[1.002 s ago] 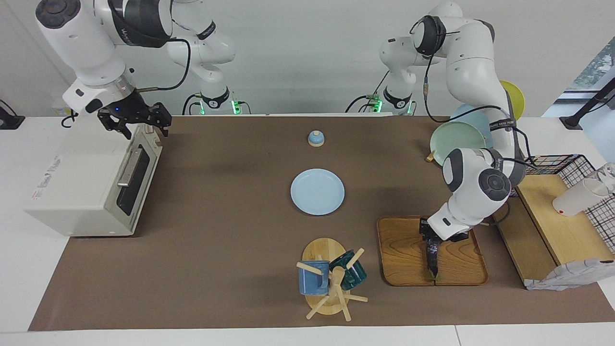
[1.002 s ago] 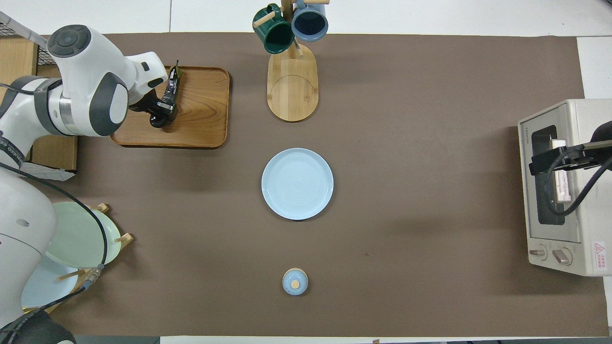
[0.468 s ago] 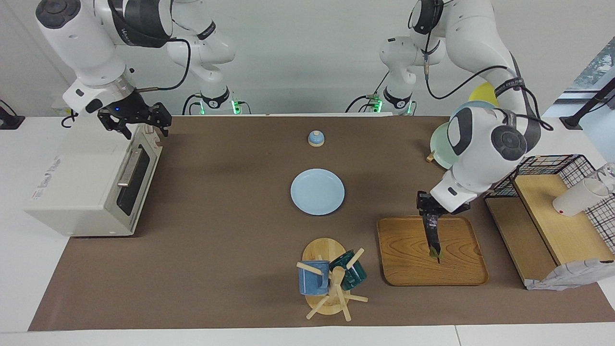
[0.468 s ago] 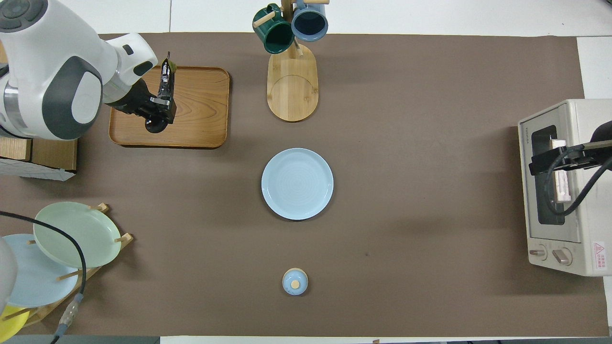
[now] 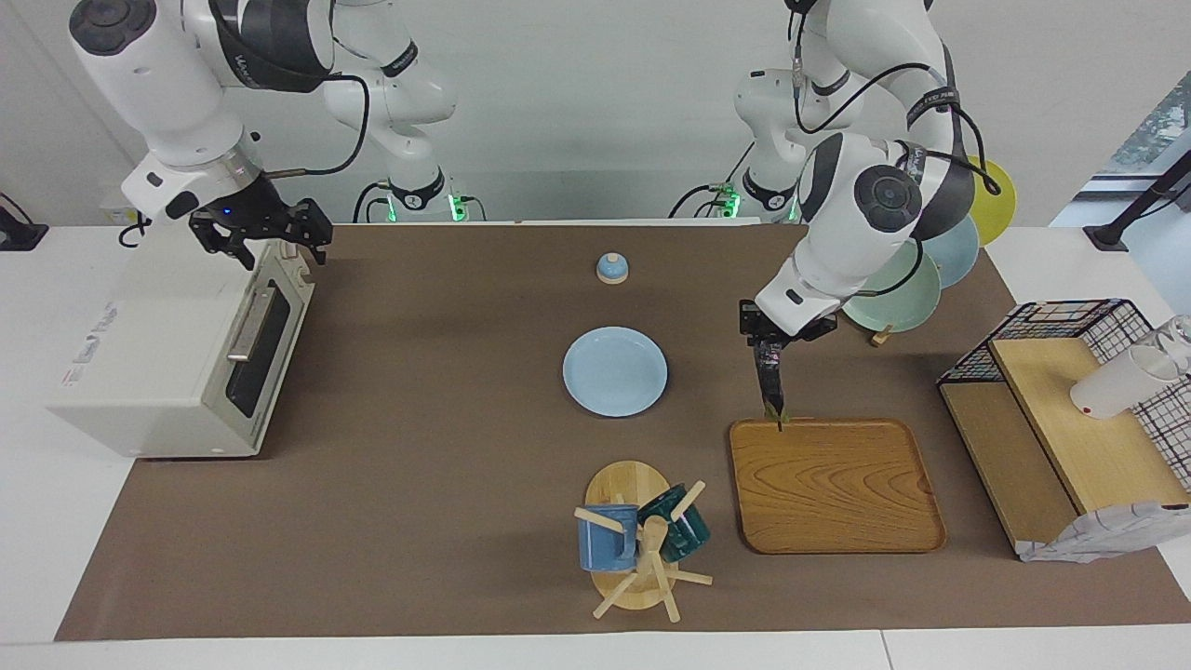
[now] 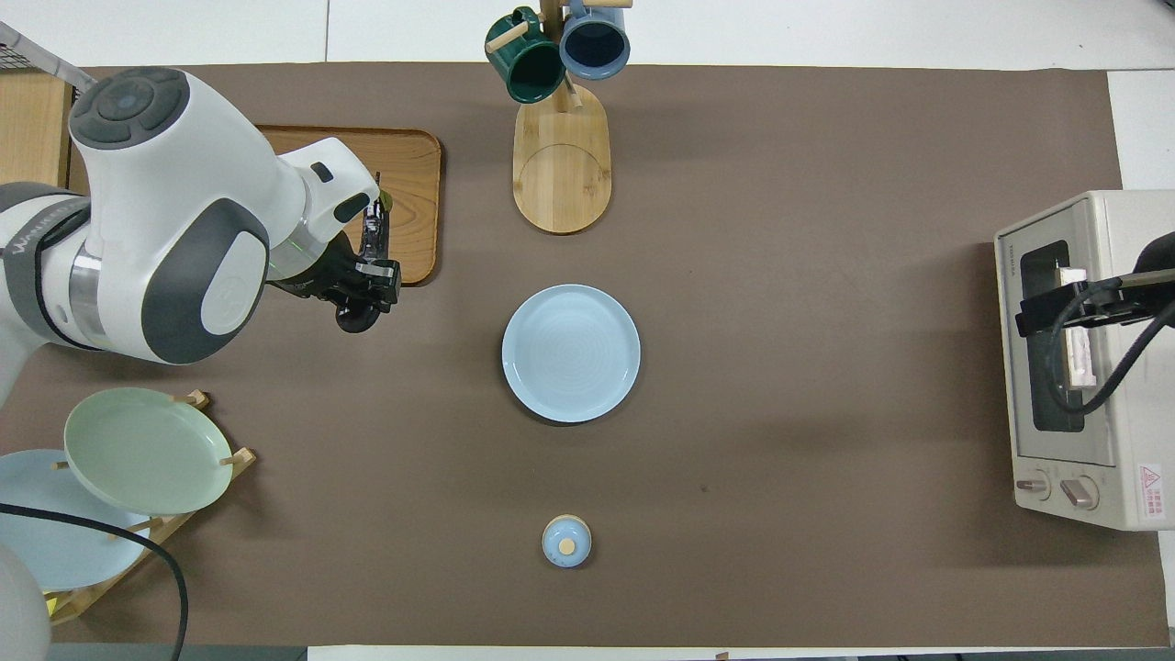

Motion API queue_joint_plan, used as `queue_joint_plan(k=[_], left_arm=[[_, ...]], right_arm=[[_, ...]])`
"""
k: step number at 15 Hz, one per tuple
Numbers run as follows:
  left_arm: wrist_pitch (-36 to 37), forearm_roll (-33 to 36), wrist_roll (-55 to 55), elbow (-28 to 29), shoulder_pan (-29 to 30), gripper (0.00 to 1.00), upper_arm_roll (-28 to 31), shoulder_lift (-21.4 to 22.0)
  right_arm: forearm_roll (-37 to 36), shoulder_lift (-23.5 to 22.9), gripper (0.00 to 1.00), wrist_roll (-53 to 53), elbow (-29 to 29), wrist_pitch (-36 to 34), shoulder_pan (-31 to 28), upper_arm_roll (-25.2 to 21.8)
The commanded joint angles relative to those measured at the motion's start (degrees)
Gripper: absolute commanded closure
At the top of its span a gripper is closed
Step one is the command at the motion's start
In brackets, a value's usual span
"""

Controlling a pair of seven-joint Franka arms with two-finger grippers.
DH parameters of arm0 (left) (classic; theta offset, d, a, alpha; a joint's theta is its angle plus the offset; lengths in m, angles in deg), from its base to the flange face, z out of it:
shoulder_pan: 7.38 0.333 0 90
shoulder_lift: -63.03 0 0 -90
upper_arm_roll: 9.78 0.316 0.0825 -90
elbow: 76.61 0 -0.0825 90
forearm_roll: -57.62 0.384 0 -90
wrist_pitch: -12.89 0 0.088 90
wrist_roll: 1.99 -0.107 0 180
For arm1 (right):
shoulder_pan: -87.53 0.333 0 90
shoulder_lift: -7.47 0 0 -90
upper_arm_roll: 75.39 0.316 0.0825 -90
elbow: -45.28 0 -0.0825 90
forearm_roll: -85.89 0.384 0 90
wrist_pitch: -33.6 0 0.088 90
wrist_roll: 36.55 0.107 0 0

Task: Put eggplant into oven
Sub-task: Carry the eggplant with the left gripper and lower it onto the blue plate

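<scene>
Clamped on the eggplant [image 5: 769, 377] by left gripper [image 5: 767, 346], stem hanging over wooden tray [image 5: 837, 489] edge, at plate's [image 5: 615, 370] three o'clock facing. Spread wide: right gripper [image 5: 270, 240], over closed oven [image 5: 177, 358].

Probably a lab: robot arms [image 5: 865, 186], staged kitchenware.

Plain white wall [image 5: 595, 112] at twelve o'clock. White table [image 5: 56, 521], brown mat [image 5: 447, 447] across it. Window [image 5: 1154, 130] at two o'clock, daylight in. Even light, soft shadows on mat.
</scene>
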Motion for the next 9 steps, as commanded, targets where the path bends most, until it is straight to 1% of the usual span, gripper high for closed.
queue_joint_plan(k=[1, 3, 4, 5, 6, 7, 8, 9], left_arm=[[-1.9, -1.8, 2.5, 3.7, 0.1, 1.0, 0.6, 2.2], [-2.5, -1.8, 5.3, 5.0, -0.4, 1.0, 0.4, 2.9], [-3.7, -1.8, 7.4, 5.5, -2.6, 1.0, 0.4, 3.0], [-5.0, -1.8, 9.5, 7.2, -4.1, 1.0, 0.4, 3.8], [-6.9, -1.8, 12.0, 9.3, -5.1, 1.0, 0.4, 4.7], [-10.3, -1.8, 14.3, 11.8, -7.6, 1.0, 0.4, 5.6], [-13.9, -1.9, 15.1, 14.6, -8.9, 1.0, 0.3, 6.5], [-16.1, -2.1, 15.6, 16.1, -9.8, 1.0, 0.3, 6.6]], right_arm=[[0.1, 0.0, 0.0, 1.0, -0.7, -1.3, -0.3, 0.1], [0.1, 0.0, 0.0, 1.0, -0.7, -1.3, -0.3, 0.1], [0.0, 0.0, 0.0, 1.0, -0.7, -1.3, -0.3, 0.1], [0.1, 0.0, 0.0, 1.0, -0.7, -1.3, -0.4, 0.1], [0.1, 0.0, 0.0, 1.0, -0.7, -1.3, -0.3, 0.1], [0.1, 0.0, 0.0, 1.0, -0.7, -1.4, -0.4, 0.1], [0.1, 0.0, 0.0, 1.0, -0.7, -1.3, -0.4, 0.1], [0.1, 0.0, 0.0, 1.0, -0.7, -1.3, -0.3, 0.1]])
